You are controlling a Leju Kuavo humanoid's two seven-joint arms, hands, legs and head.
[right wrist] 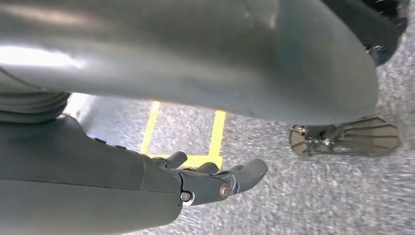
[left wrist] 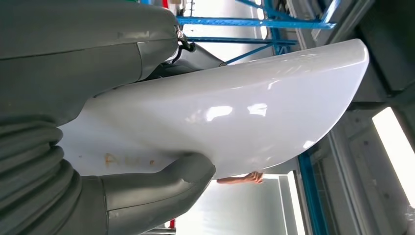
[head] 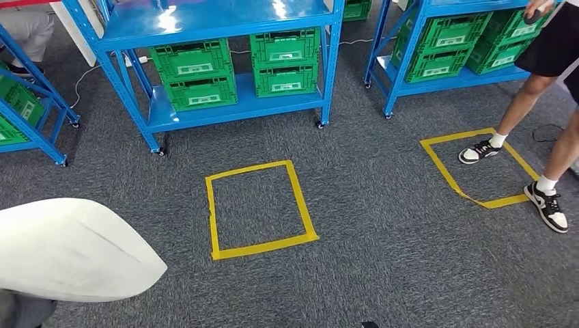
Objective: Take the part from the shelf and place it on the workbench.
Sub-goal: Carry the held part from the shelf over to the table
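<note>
grey carpet (head: 382, 273), blue shelving (head: 225, 102)

Left robot hand (left wrist: 147, 166) grips the glossy white part (left wrist: 235, 112).

grey ribbed wrist cover (left wrist: 29, 166), thick grey thumb (left wrist: 161, 183), dark screwed fingers (right wrist: 220, 181)

— Position of the part (left wrist: 235, 112)?

— Between the left hand's (left wrist: 98, 122) fingers (left wrist: 88, 54) and thumb (left wrist: 161, 183), projecting beyond their tips.

— Beyond those fingertips?

— Floor, then a taped square (head: 259, 208); behind it a shelf (head: 212, 68) with crates (head: 194, 72) on its lower deck.

— The right hand (right wrist: 210, 181)?

— Over the carpet (right wrist: 318, 196), fingers apart, nothing between them; tape lines (right wrist: 215, 132) lie past the fingertips. A person (head: 539, 82) stands further right, by a second taped outline (head: 478, 167).
</note>
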